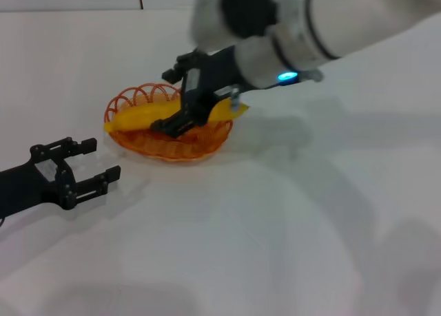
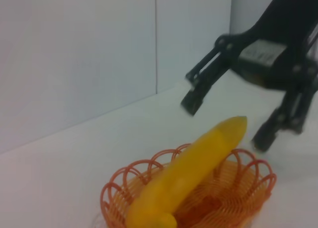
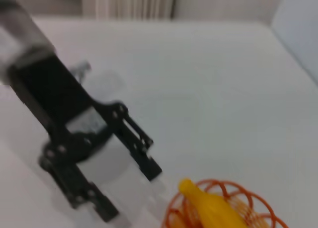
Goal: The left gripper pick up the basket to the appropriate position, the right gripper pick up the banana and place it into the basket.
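The orange wire basket (image 1: 172, 151) stands on the white table with the yellow banana (image 1: 138, 116) lying across it, both ends over the rim. My right gripper (image 1: 169, 102) hangs just above the banana's middle, open, fingers on either side of it. In the left wrist view the right gripper (image 2: 226, 123) shows its fingers spread above the far end of the banana (image 2: 198, 163) in the basket (image 2: 119, 188). My left gripper (image 1: 83, 168) rests low, to the left of the basket, open and empty. The right wrist view shows the left gripper (image 3: 130, 192) beside the basket (image 3: 258, 203) and the banana (image 3: 213, 208).
The white table (image 1: 275, 226) stretches around the basket. A pale wall (image 2: 74, 54) stands behind the table's far edge.
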Controlling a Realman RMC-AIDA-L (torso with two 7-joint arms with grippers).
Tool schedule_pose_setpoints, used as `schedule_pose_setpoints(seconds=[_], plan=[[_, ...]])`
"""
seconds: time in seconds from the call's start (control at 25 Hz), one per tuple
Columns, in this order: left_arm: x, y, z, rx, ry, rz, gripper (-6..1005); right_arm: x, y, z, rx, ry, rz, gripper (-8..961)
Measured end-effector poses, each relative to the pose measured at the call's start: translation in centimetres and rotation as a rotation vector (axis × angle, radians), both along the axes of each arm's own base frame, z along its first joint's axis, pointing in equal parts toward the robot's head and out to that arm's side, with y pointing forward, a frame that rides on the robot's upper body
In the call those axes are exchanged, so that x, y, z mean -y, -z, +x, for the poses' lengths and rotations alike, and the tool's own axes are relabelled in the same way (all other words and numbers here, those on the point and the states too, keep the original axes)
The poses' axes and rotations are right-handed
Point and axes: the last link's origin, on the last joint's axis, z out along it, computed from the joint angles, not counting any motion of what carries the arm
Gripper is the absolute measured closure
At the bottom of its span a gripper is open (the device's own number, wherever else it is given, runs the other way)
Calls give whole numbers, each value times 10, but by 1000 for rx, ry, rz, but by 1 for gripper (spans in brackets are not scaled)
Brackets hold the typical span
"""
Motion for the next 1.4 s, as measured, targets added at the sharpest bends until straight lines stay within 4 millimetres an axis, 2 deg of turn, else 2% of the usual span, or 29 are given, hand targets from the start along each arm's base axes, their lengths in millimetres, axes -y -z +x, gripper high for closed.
schedule_pose_setpoints(seconds=[0.16,0.32,0.4,0.8,0.96,1.16,1.4], plan=[[1,0,-1,1,-3,2,286,2,-32,16,-99,23,-44,55],[1,-1,-1,3,-6,6,286,1,-55,43,-175,80,-36,58],[1,-1,-2,4,-8,9,286,1,-61,57,-205,111,-26,60],[1,-1,-5,-9,-23,19,286,11,-74,130,-287,265,55,62],[2,2,-6,-6,-29,12,286,26,-75,159,-286,336,69,62],[4,3,-7,-6,-28,14,287,39,-76,176,-283,367,79,62],[4,4,-7,-8,-23,15,286,47,-73,184,-284,365,78,62]])
